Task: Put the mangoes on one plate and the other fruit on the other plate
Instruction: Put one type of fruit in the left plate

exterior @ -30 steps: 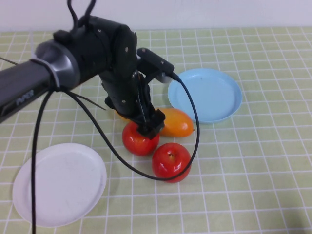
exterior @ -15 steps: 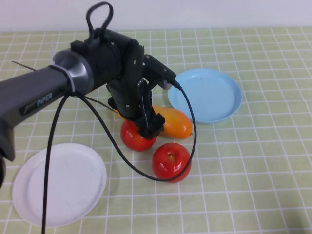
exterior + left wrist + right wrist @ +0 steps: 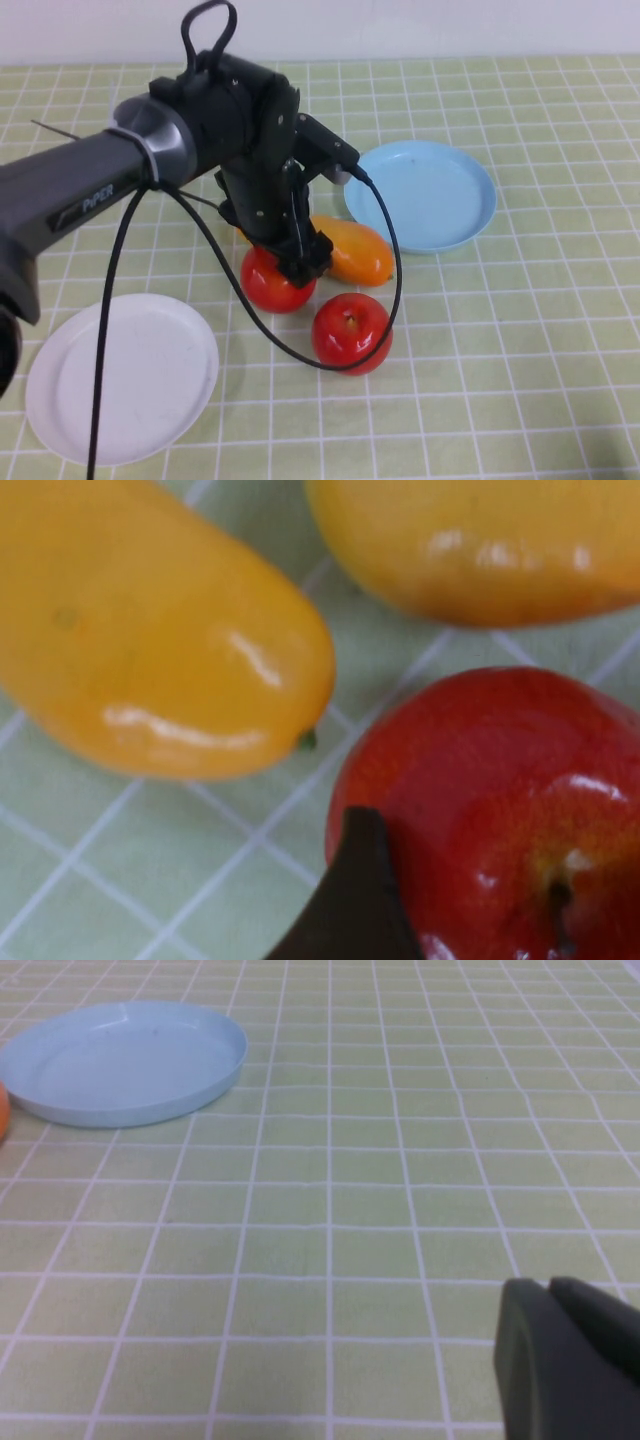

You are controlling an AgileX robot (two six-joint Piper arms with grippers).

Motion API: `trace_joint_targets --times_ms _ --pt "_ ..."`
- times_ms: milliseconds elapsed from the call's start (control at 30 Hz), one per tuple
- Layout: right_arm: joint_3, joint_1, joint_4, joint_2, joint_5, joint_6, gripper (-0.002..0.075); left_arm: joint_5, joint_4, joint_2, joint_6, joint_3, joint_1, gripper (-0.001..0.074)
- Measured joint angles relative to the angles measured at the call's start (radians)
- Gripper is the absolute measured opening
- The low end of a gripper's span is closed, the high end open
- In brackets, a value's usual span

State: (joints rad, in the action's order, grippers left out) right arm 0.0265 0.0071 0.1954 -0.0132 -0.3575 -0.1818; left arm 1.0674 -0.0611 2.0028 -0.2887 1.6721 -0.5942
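Lower now than a second ago, the left gripper (image 3: pixel 300 262) has come down onto the nearer-to-the-arm red apple (image 3: pixel 272 282), and that apple sits slightly further left than it did. Its jaws stand apart around the apple's top; one dark fingertip (image 3: pixel 352 900) lies against the apple's skin beside the stem dimple, though whether the grip has actually closed on it cannot be told from these views. Just behind this apple lie the two mangoes: the deeper orange mango (image 3: pixel 355 252) to its right, and the yellower mango (image 3: pixel 150 630), mostly hidden under the arm in the high view. A second red apple (image 3: pixel 350 333) rests just to the front right of the first, apart from it. Beyond the mangoes, to the apple's back right, is the light blue plate (image 3: pixel 470 215). Well to the apple's front left sits the white plate (image 3: pixel 120 390). Both plates carry no fruit. Over the green checked tablecloth (image 3: pixel 330 1250), the right gripper (image 3: pixel 575 1365) hangs with its jaws together, the blue plate well ahead of it.
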Motion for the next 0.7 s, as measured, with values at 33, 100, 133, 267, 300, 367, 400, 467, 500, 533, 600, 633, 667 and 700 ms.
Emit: trace_joint_targets --times_ms 33,100,133,267,300,367,400,467,500,533,600,633,667,700 --pt "0.0 0.0 0.0 0.0 0.0 0.0 -0.0017 0.021 -0.002 0.0 0.0 0.016 0.0 0.0545" --pt "0.0 0.0 0.0 0.0 0.0 0.0 -0.0017 0.085 -0.004 -0.009 0.0 0.056 0.0 0.0545" --pt "0.0 0.0 0.0 0.0 0.0 0.0 -0.0017 0.107 -0.004 -0.018 0.0 0.076 0.0 0.0544" --pt "0.0 0.0 0.0 0.0 0.0 0.0 -0.0017 0.146 -0.001 -0.072 0.091 0.101 0.018 0.0542" --pt "0.0 0.0 0.0 0.0 0.0 0.0 -0.0017 0.148 -0.004 -0.088 0.124 0.091 0.027 0.0542" --pt "0.0 0.0 0.0 0.0 0.0 0.0 -0.0017 0.148 -0.03 -0.125 0.158 0.047 0.046 0.0542" --pt "0.0 0.0 0.0 0.0 0.0 0.0 -0.0017 0.148 -0.045 -0.147 0.169 0.01 0.053 0.0542" --pt "0.0 0.0 0.0 0.0 0.0 0.0 -0.0017 0.15 -0.072 -0.191 0.186 -0.071 0.061 0.0542" --pt "0.0 0.0 0.0 0.0 0.0 0.0 -0.0017 0.154 -0.079 -0.218 0.2 -0.118 0.065 0.0542" --pt "0.0 0.0 0.0 0.0 0.0 0.0 -0.0017 0.154 -0.079 -0.24 0.211 -0.165 0.069 0.0542" --pt "0.0 0.0 0.0 0.0 0.0 0.0 -0.0017 0.154 -0.077 -0.294 0.249 -0.253 0.088 0.054" --pt "0.0 0.0 0.0 0.0 0.0 0.0 -0.0017 0.154 -0.077 -0.314 0.267 -0.284 0.1 0.0539" --pt "0.0 0.0 0.0 0.0 0.0 0.0 -0.0017 0.156 -0.075 -0.337 0.281 -0.322 0.116 0.0539" --pt "0.0 0.0 0.0 0.0 0.0 0.0 -0.0017 0.156 -0.075 -0.356 0.289 -0.357 0.133 0.0539"
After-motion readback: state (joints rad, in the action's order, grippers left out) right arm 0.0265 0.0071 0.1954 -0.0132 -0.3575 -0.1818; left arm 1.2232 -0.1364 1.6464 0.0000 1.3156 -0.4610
